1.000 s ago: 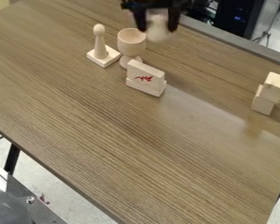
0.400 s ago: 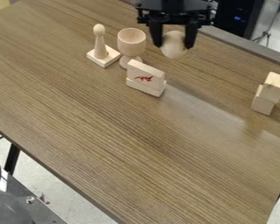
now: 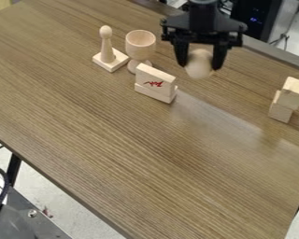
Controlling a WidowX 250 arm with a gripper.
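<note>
Aloft, the tool (image 3: 199, 66), parted piece-wide, grips an egg-shaped piece (image 3: 199, 70), likely light, hard, slippery, best held mid-body.

Single fixed camera above the wooden table (image 3: 133, 163), facing down at a slant, whole scene at middle distance

Matte black arm; dark, blocky, angular fingers (image 3: 182, 57).
</note>
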